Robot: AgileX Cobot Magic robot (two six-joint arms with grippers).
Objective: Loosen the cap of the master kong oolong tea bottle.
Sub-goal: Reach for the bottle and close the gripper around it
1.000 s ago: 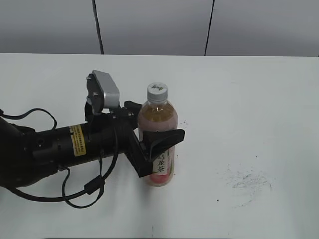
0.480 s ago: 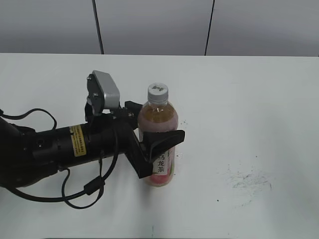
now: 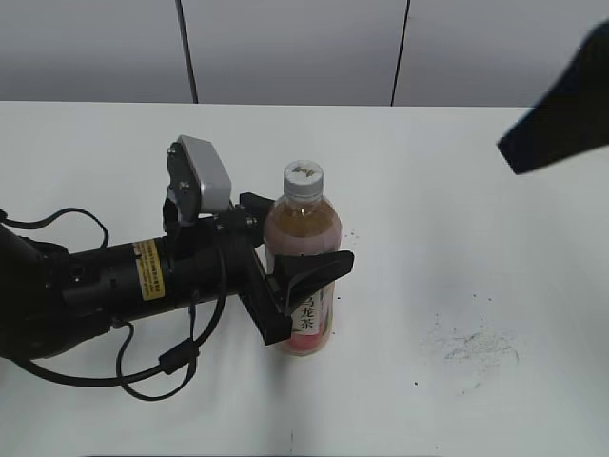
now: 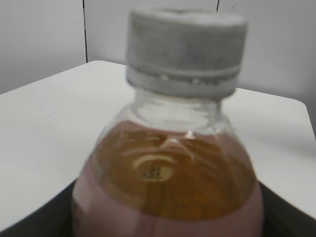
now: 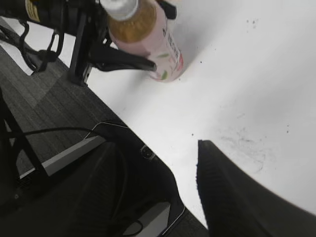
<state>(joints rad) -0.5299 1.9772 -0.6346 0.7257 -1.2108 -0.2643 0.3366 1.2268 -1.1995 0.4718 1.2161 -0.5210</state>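
The master kong oolong tea bottle (image 3: 303, 228) stands upright on the white table (image 3: 457, 209), with amber tea and a pink label. Its white-grey cap (image 3: 302, 177) is on the neck. My left gripper (image 3: 303, 274) is shut on the bottle's body from the left, just below the shoulder. The left wrist view shows the bottle (image 4: 168, 187) and cap (image 4: 185, 49) very close. My right gripper (image 3: 557, 114) is a dark blurred shape high at the top right, far from the bottle. In the right wrist view its fingers (image 5: 170, 143) are apart and empty, with the bottle (image 5: 148, 29) far off.
Grey scuff marks (image 3: 471, 345) lie on the table to the right of the bottle. The left arm's cables (image 3: 162, 362) trail over the table at the front left. The table's front edge (image 5: 98, 98) and the dark floor show in the right wrist view.
My right gripper has come into the exterior view at the top right. The bottle and my left gripper have stayed in place.
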